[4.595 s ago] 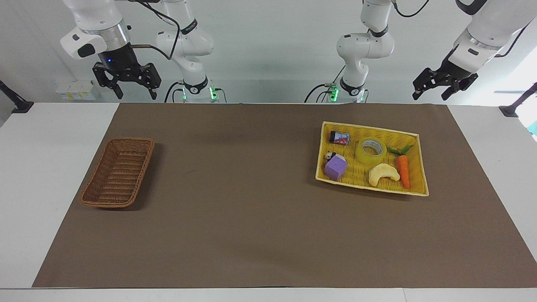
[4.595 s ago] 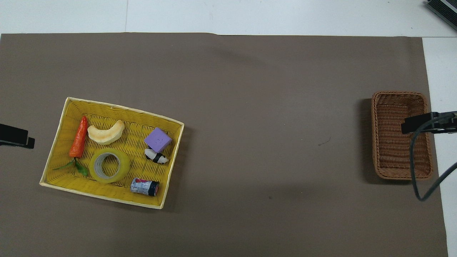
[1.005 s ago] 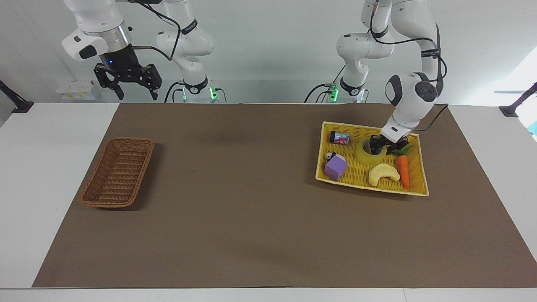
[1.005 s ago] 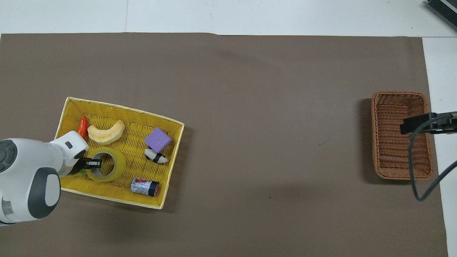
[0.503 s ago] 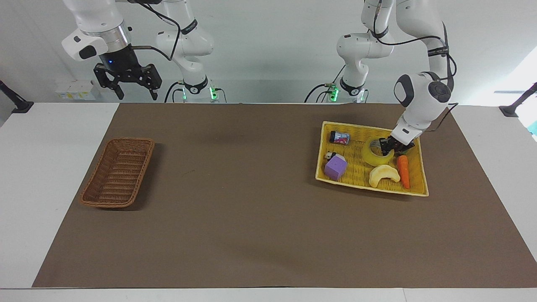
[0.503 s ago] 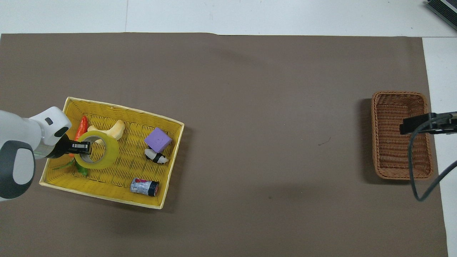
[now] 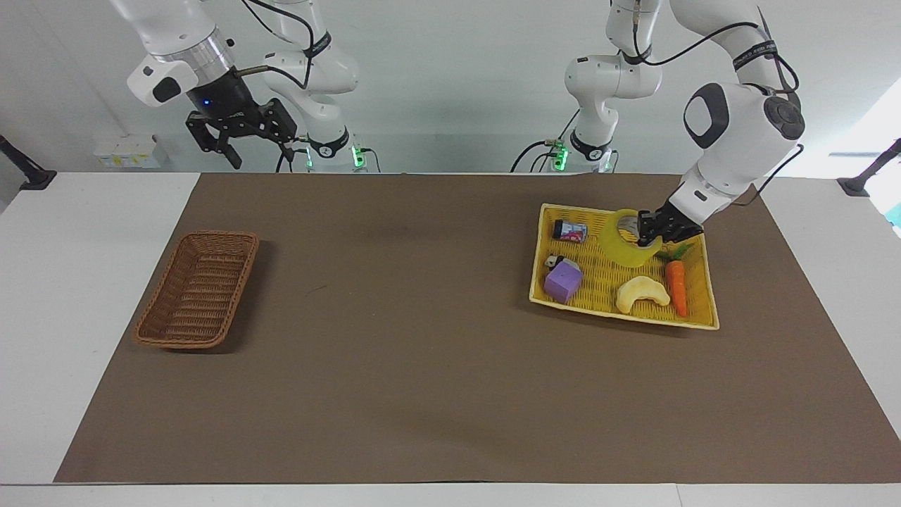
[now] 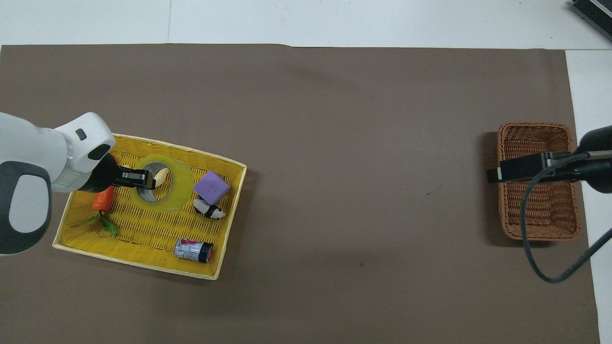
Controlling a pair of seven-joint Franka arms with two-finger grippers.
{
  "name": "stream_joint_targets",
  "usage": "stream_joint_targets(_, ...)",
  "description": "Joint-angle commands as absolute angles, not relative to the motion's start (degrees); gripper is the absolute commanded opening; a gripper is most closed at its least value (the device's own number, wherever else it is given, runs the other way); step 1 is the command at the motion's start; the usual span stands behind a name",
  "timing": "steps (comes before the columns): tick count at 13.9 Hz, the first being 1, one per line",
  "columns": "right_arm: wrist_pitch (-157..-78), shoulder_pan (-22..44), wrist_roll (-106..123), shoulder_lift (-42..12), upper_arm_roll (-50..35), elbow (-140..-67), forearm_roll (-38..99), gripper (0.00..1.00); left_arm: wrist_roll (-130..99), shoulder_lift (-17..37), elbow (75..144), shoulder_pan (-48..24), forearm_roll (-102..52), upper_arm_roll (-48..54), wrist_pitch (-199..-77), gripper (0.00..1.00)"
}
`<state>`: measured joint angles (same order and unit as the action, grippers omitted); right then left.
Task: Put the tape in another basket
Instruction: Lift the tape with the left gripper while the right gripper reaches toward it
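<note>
The yellow tape roll (image 7: 625,248) (image 8: 178,187) hangs tilted in the air over the yellow woven tray (image 7: 693,320) (image 8: 138,253), lifted off its floor. My left gripper (image 7: 648,230) (image 8: 141,178) is shut on the roll's wall, one finger inside the ring. The brown wicker basket (image 7: 198,290) (image 8: 536,210) sits empty at the right arm's end of the mat. My right gripper (image 7: 255,143) hangs open, high above the basket's end of the mat; in the overhead view its body (image 8: 526,168) overlaps the basket.
In the tray lie an orange carrot (image 7: 677,287), a pale crescent bread toy (image 7: 642,294), a purple block (image 7: 563,281), a small black-and-white toy (image 8: 209,210) and a small can (image 7: 571,231). A brown mat (image 7: 436,338) covers the table.
My left gripper has lifted the tape off the tray floor and carried it up. The right arm has swung a little toward the table's middle.
</note>
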<state>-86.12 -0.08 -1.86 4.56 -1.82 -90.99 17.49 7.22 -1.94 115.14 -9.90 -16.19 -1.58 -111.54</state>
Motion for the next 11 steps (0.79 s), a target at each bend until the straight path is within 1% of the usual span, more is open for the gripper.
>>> stream_joint_targets(1,-90.25,2.27,-6.74,6.15,-2.46,-95.70,23.19,1.00,6.68,0.34,110.92,-13.79,-21.86,-2.20,-110.12,0.00)
stream_joint_targets(4,-98.50,6.49,-10.63,6.59,-2.46,-100.79,27.92,1.00,6.42,0.18,110.83,-19.05,-28.55,-1.15,-111.44,0.00)
stream_joint_targets(7,-103.26,9.04,-10.72,6.50,-2.55,-104.32,32.51,1.00,-1.19,-0.18,111.09,-26.87,-29.35,0.44,-116.44,0.00)
stream_joint_targets(11,-110.81,15.11,-10.37,7.20,-2.55,-110.02,32.96,1.00,-7.73,0.26,111.97,-33.91,-37.33,0.44,-123.29,0.00)
